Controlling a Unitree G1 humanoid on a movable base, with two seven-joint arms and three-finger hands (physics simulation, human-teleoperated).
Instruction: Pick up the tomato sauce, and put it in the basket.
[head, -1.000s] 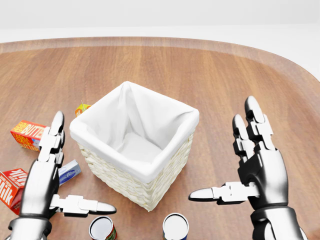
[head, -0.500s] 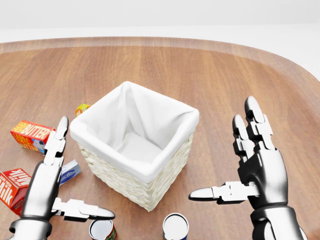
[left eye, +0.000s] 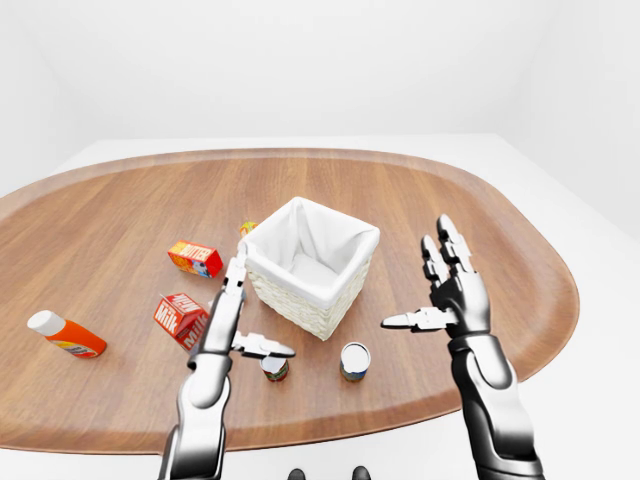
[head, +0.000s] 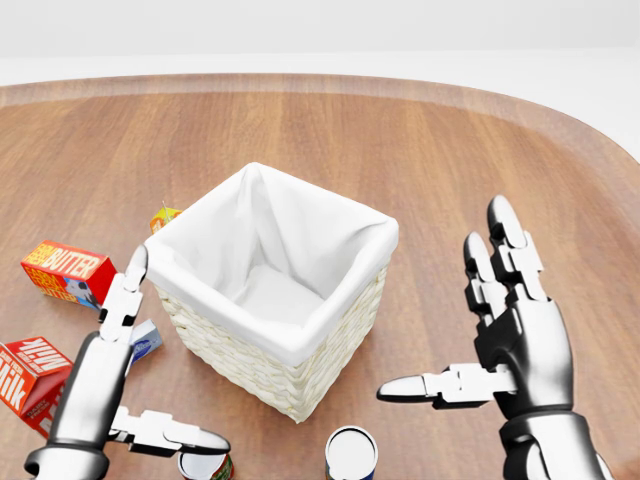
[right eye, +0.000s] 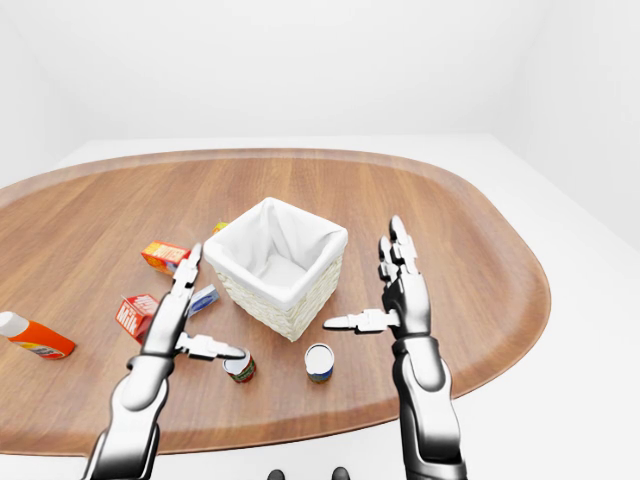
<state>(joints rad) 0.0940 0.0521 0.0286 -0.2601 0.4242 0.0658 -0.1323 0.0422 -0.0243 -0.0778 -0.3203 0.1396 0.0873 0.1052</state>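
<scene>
Left hand (head: 105, 385) dropped over tomato sauce (left eye: 275, 368).

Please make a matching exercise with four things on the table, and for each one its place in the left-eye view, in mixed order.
Things:
1. orange bottle
2. butter box
3. basket
4. blue can

Places in the left-eye view:
A. near the middle of the table, lined with white cloth
B. lying far left, away from the other things
C. standing just below the basket, between the two arms
D. left of the basket, above the milk carton

Pairs: 1-B, 2-D, 3-A, 4-C
</scene>
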